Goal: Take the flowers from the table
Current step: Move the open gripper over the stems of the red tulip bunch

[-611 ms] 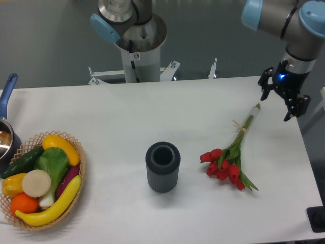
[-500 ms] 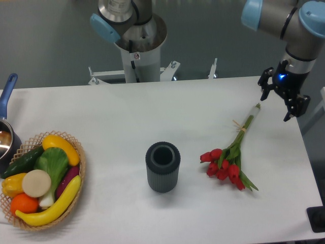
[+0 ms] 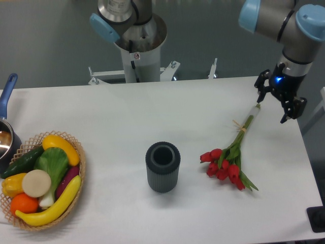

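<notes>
**Flowers not yet picked up; claw hovering off the stem end**

From my seat nothing is done yet: the flowers [image 3: 231, 155] lie flat on the desk [image 3: 127, 117], untouched. My claw [image 3: 277, 99] hangs spread wide with nothing between its fingers, just beside the cut stem tips. The bunch runs from there toward 7 o'clock of the claw, red heads farthest off, string tie partway down. Left to do, as I judge it: line up over the stems, descend, close, lift.

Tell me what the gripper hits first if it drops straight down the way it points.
Probably bare table, just right of the flowers' stem end; the open gripper might graze it. Depth is unclear.
</notes>
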You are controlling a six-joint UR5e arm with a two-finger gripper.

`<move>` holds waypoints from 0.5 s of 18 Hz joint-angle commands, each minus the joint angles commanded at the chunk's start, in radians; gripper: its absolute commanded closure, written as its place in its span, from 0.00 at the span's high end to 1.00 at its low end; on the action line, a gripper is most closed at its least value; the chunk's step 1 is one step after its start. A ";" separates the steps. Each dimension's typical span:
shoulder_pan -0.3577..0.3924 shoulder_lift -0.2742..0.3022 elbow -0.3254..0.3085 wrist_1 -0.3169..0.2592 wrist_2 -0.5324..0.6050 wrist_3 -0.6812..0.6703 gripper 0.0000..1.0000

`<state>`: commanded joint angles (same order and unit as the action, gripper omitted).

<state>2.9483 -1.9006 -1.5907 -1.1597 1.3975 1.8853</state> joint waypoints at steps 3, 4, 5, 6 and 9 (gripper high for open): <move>-0.006 -0.002 -0.015 0.005 -0.002 -0.057 1.00; -0.014 -0.006 -0.017 0.011 -0.006 -0.070 1.00; -0.023 -0.014 -0.018 0.012 -0.009 -0.084 1.00; -0.026 -0.020 -0.020 0.015 -0.009 -0.100 1.00; -0.049 -0.043 -0.023 0.017 -0.008 -0.144 1.00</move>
<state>2.8993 -1.9435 -1.6137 -1.1428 1.3898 1.7412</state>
